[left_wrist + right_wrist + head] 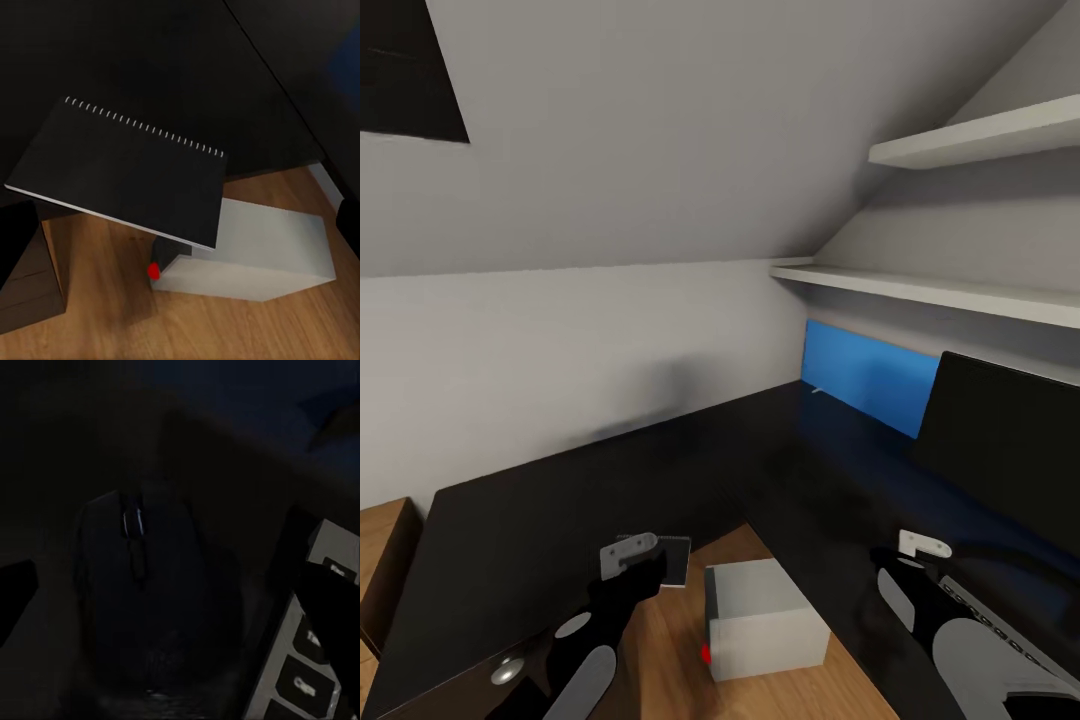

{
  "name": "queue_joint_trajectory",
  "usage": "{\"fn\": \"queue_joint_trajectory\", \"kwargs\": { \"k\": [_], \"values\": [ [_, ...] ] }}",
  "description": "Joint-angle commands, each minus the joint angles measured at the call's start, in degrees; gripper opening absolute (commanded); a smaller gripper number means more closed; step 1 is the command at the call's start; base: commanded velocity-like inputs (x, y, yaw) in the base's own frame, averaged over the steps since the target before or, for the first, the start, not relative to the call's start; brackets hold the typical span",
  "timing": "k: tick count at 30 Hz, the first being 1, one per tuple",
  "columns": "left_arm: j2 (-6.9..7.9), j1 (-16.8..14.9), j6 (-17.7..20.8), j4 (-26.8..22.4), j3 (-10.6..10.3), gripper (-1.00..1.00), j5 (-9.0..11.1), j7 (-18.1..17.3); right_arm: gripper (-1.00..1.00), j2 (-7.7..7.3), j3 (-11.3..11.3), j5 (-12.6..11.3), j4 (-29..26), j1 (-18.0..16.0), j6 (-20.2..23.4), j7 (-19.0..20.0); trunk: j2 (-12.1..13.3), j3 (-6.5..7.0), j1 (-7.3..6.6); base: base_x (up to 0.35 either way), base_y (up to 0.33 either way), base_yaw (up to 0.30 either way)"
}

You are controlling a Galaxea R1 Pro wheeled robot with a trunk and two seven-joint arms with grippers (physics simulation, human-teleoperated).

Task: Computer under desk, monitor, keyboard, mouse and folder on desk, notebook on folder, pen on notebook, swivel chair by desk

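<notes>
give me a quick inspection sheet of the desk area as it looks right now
surface: glossy black L-shaped desk, blue back panel behind it.
job's things: monitor stands on the desk; keyboard lies before it; mouse on the desk beside the keyboard; computer on the wooden floor in the desk's inner corner; black spiral notebook lying on the desk at its edge.
clutter: nothing seen.
grippers: left gripper open above the notebook; right gripper over the mouse, open or shut cannot be told.
cables: nothing seen.
surroundings: sloped grey wall, two white shelves, wooden drawer unit at the left.
</notes>
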Motion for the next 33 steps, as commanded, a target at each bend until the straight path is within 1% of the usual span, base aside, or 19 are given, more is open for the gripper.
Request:
{"fn": "queue_joint_trajectory", "kwargs": {
  "k": [1,13,17,18,19,20,21,22,23,24,28,33],
  "values": [
    [0.05,-0.1,0.1,-0.1,-0.1,1.00,0.3,0.4,1.00,-0.01,0.1,-0.1,-0.1,0.0,0.4,-0.2,-0.1,-0.08,0.01,0.000,0.000,0.000],
    [0.03,-0.1,0.1,-0.1,-0.1,1.00,0.3,0.4,1.00,0.05,0.1,-0.1,-0.3,0.0,0.3,-0.1,-0.1,-0.08,0.01,0.000,0.000,0.000],
    [0.05,-0.1,0.1,-0.1,-0.1,1.00,0.3,0.4,1.00,0.22,0.2,-0.2,-2.5,0.0,0.0,0.3,-0.1,-0.08,0.01,0.000,0.000,0.000],
    [0.05,-0.1,0.1,0.0,-0.1,1.00,0.2,0.4,1.00,0.35,0.2,-0.2,-4.2,0.0,0.1,0.3,-0.1,-0.08,0.01,0.000,0.000,0.000],
    [0.05,-0.1,0.1,0.0,-0.1,1.00,0.2,0.4,1.00,0.66,0.2,-0.2,-6.0,0.0,0.2,0.3,-0.1,-0.08,0.01,0.000,0.000,0.000],
    [0.05,-0.1,0.1,-0.1,-0.2,1.00,0.2,0.4,1.00,1.28,0.2,-0.2,-7.7,0.1,0.2,0.3,-0.1,-0.08,0.01,0.000,0.000,0.000],
    [0.05,-0.1,0.1,-0.1,-0.1,1.00,0.2,0.4,1.00,1.65,0.2,-0.2,-8.5,0.1,0.3,0.3,-0.1,-0.08,0.01,0.000,0.000,0.000],
    [0.05,-0.1,0.1,-0.1,-0.1,1.00,0.2,0.4,1.00,2.48,0.2,-0.2,-10.0,0.2,0.3,0.2,-0.1,-0.08,0.01,0.000,0.000,0.000],
    [0.05,-0.1,0.1,-0.1,-0.1,1.00,0.2,0.5,1.00,3.66,0.2,0.0,-11.5,0.3,0.3,0.1,-0.1,-0.08,0.01,0.000,0.000,0.018],
    [0.05,-0.1,0.1,0.0,-0.1,1.00,0.2,0.5,1.00,4.28,0.2,0.1,-12.1,0.3,0.3,0.0,-0.1,-0.08,0.01,0.000,0.000,0.045],
    [0.05,-0.1,0.1,0.0,-0.1,1.00,0.3,0.5,1.00,5.28,0.5,0.4,-12.8,0.4,0.3,0.0,-0.1,-0.08,0.01,0.000,0.000,0.133],
    [0.20,-0.1,0.1,0.2,0.0,1.00,0.4,0.5,1.00,5.63,0.7,0.4,-12.9,0.5,0.2,-0.1,-0.1,-0.08,0.01,0.000,0.000,0.259]
  ]
}}
